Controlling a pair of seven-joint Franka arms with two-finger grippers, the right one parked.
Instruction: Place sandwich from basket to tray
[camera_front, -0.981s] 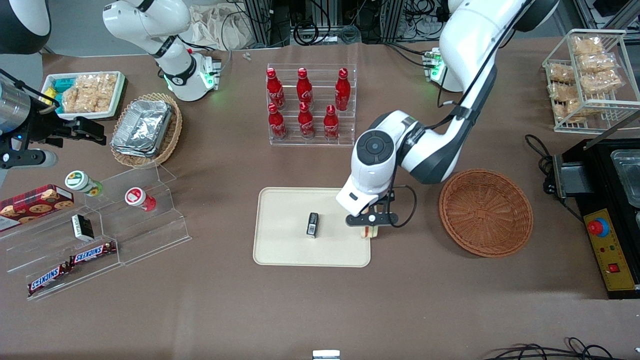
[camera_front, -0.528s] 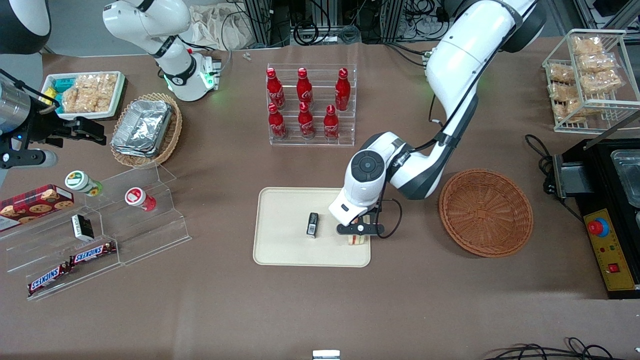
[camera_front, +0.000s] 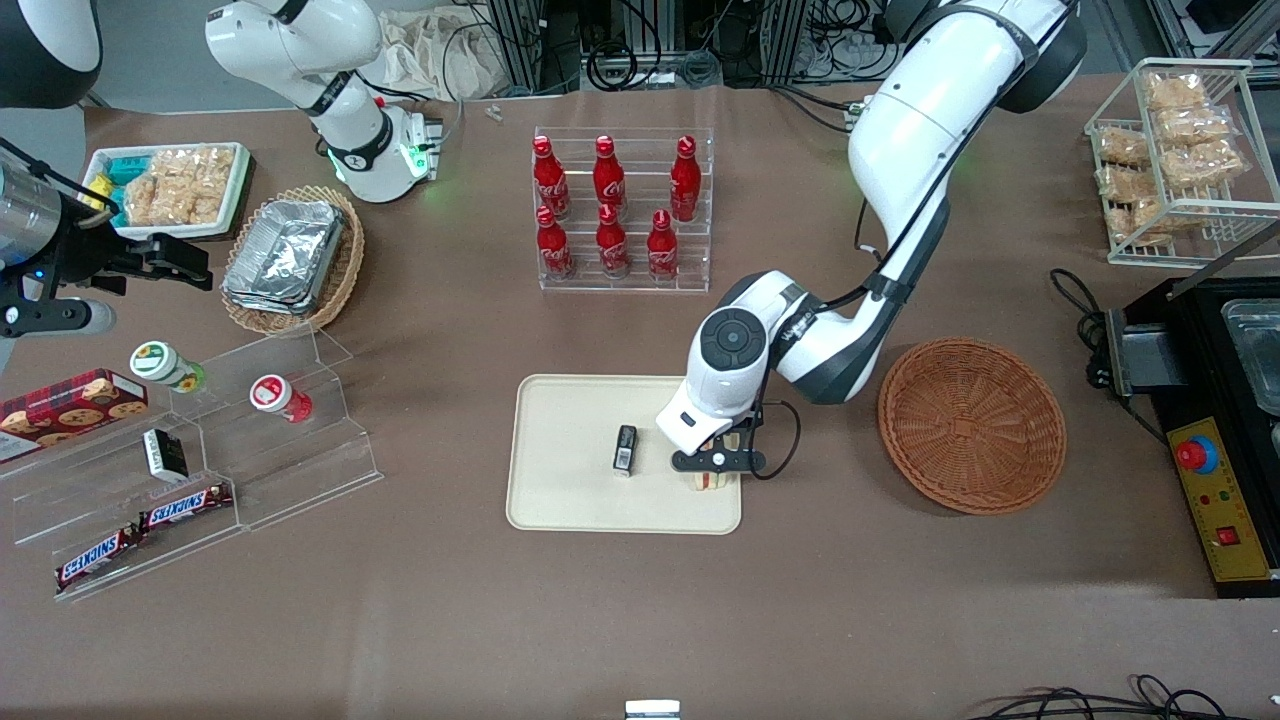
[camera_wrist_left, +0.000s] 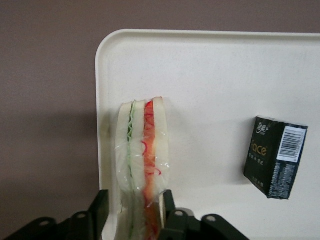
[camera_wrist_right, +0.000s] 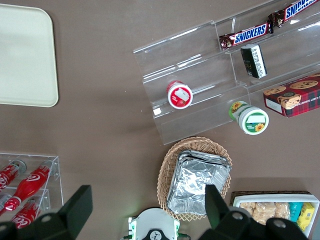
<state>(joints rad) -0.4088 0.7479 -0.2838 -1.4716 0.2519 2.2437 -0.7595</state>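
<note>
— White bread, clear film wrap: how is the sandwich (camera_wrist_left: 141, 160) entered?

— As a wedge of pale slices stood on edge, green shreds along one seam and red shreds along the other. It is set over the tray (camera_front: 570, 495), at the corner nearest the basket (camera_front: 972, 425) and close to the rim; whether it rests on the surface cannot be told.

— And the tray itself?

— Cream-beige, flat, rectangular, with rounded corners and a low smooth rim. One small black packet (camera_front: 625, 448) with a barcode is lying on it, apart from the sandwich, toward the parked arm's end.

— The basket?

— Round, shallow, reddish-brown woven wicker, placed on the brown tablecloth (camera_front: 640, 620) toward the working arm's end, well apart from the tray. Nothing is seen inside it.

— The claw?

— The gripper (camera_wrist_left: 134, 220) is held above the tray's corner, its black fingers (camera_wrist_left: 99, 210) open around the two bread faces, so the sandwich is not clamped between them.

— Other stock nearby?

— Six red bottles (camera_front: 610, 205) are kept in a clear acrylic rack, farther from the front camera than the tray.
</note>
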